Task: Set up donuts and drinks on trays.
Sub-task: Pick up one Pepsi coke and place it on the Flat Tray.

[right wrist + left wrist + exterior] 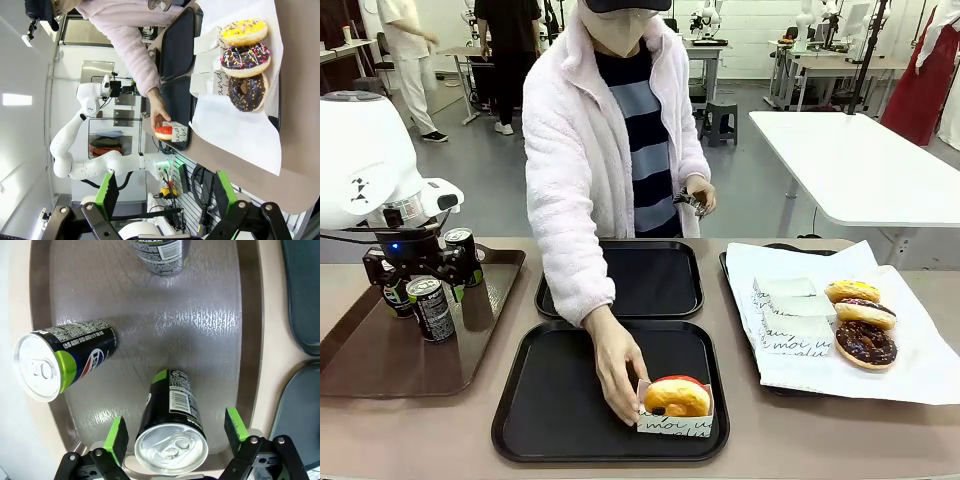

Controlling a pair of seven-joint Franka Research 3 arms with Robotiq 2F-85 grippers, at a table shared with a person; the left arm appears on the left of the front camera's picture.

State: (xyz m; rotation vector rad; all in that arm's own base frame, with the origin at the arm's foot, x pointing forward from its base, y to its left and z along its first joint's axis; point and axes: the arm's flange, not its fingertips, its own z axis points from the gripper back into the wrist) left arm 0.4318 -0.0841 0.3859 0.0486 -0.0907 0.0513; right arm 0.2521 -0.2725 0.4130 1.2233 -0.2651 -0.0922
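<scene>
The slim dark can (172, 410) stands upright on the glossy brown tray (200, 315), silver top and pull tab bright, a lime band and barcode on its side. It sits between my left gripper's (175, 432) green pads, spread wide, a gap each side, gripping nothing. My right gripper (165, 192) is spread empty too. A person's hand (615, 370) touches a sleeved golden donut (677, 397) on the near black tray (535, 400).
</scene>
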